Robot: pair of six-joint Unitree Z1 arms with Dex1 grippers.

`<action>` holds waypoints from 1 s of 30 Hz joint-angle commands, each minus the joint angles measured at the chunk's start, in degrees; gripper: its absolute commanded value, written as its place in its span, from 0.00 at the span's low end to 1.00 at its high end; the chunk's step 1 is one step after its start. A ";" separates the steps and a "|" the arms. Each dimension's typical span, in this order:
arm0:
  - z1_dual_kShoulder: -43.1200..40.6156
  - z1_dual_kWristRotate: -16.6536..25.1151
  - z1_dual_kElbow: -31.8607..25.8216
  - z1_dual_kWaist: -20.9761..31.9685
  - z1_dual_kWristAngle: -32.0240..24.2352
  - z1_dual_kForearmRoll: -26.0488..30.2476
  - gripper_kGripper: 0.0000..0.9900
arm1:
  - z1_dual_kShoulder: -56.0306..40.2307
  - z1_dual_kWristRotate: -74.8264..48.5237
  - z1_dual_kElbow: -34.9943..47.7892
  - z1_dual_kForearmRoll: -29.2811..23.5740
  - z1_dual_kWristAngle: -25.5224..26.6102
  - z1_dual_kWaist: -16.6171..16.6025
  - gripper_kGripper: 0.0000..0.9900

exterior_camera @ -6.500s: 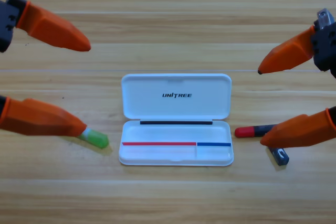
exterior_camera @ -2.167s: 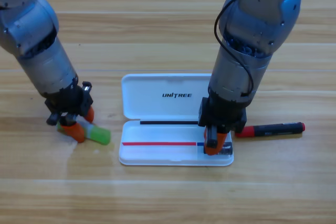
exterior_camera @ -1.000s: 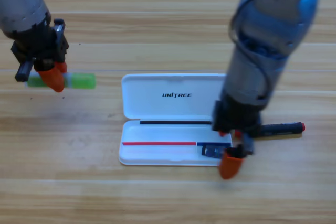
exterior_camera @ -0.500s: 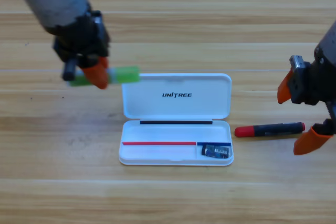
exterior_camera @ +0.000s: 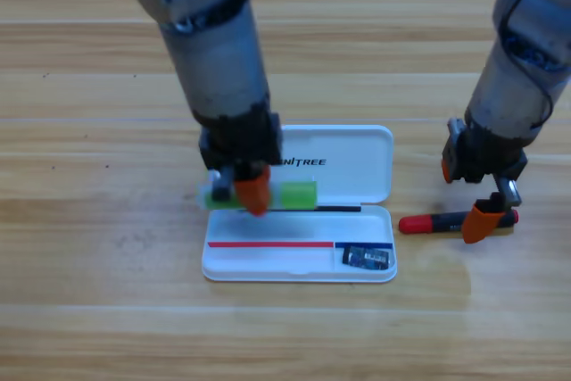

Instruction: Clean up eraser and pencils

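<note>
The left gripper [exterior_camera: 243,192] clenches the translucent green pencil [exterior_camera: 299,194] above the open white plastic case [exterior_camera: 299,267], where the small dark eraser [exterior_camera: 367,258] lies at right. The right gripper [exterior_camera: 477,194], spread, straddles the red-and-black pencil [exterior_camera: 428,221] on the wooden counter [exterior_camera: 107,310]. Released crooked, the green pencil could catch the case rim and roll off.

The left end effector [exterior_camera: 243,192] covers the middle of the green pencil [exterior_camera: 298,195] and part of the white case [exterior_camera: 357,153] lid's lettering. The right end effector [exterior_camera: 483,211] hides part of the red-ended pencil [exterior_camera: 428,222]. Both arms are cut off at the top edge.
</note>
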 commanded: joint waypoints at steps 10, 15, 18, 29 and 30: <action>7.41 -2.75 -2.08 -4.11 -0.80 0.02 0.00 | 5.75 -2.68 2.05 -1.84 -0.86 -2.58 0.66; 8.55 -3.01 -1.81 -4.11 -0.18 0.02 0.00 | 5.75 -4.61 3.20 -1.14 0.28 -2.50 0.23; 9.52 -3.01 -1.90 -4.11 -0.01 -0.07 0.00 | 5.75 -5.49 3.46 -0.35 0.46 -2.32 0.00; 10.57 -3.01 -1.90 -3.94 0.87 -0.16 0.00 | 0.48 -3.03 3.72 0.53 0.46 -2.32 0.00; 10.57 -3.01 -1.81 -3.94 0.87 -0.16 0.00 | -0.93 -2.59 3.63 1.06 0.64 -2.32 0.00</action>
